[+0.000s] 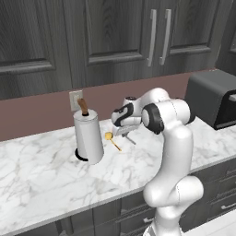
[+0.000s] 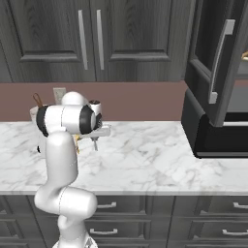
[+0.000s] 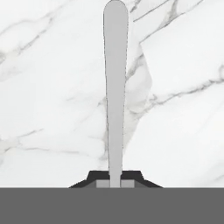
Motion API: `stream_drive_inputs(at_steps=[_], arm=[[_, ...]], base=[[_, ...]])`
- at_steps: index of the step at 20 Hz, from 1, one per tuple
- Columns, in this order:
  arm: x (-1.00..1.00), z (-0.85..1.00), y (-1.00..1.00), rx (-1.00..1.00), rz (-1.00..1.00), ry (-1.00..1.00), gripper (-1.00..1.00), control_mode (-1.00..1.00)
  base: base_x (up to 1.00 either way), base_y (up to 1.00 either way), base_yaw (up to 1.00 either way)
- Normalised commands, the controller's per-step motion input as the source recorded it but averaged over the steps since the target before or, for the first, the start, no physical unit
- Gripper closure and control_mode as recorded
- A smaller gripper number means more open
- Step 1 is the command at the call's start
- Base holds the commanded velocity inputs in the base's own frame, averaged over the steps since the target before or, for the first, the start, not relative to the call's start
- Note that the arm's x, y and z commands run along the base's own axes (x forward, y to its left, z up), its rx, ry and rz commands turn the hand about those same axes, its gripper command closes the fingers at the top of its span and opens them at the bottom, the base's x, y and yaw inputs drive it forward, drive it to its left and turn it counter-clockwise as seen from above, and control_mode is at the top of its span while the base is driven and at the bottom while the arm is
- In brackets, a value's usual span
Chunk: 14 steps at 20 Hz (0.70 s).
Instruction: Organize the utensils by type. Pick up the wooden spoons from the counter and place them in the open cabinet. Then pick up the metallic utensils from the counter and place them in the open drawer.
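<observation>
The gripper point(image 3: 115, 183) pinches the thin silver fork point(image 3: 115, 87) by its narrow neck, and the long grey handle sticks straight out from between the two dark tips in the hand view. Under it lies the white marble tabletop point(image 1: 41, 170). In the left base view the gripper point(image 1: 125, 132) hangs just to the right of the paper-towel roll point(image 1: 90, 136), low over the tabletop. The gold spoon point(image 1: 112, 140) lies on the tabletop between the roll and the gripper, close to both.

The step in hand looks like lifting the fork and taking it to the drawer (the drawer for it is not seen here). To do this well, the arm should go straight up first, so the fork does not bump the gold spoon or the roll beside it. The hold is only on the narrow neck, so the fork could swing or slip. Slow, steady moves are safest. The gripper should squeeze until the fork is right over the drawer, then let go low.

No brand, label or writing can be read anywhere in these pictures.
</observation>
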Motion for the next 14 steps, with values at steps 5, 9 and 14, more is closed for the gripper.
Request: stream_drive_inputs(at_steps=[5, 9, 14], arm=[[-0.35, 0.30, -0.04, 0.02, 0.00, -0.11, 1.00, -1.00], [-0.19, 0.55, 0.00, 0.00, 0.00, -0.09, 1.00, -1.00], [-0.47, 0.36, -0.10, 0.00, 0.00, -0.03, 1.00, -1.00]], base=[[0.00, 0.00, 0.00], [0.00, 0.00, 0.00], [0.00, 0.00, 0.00]])
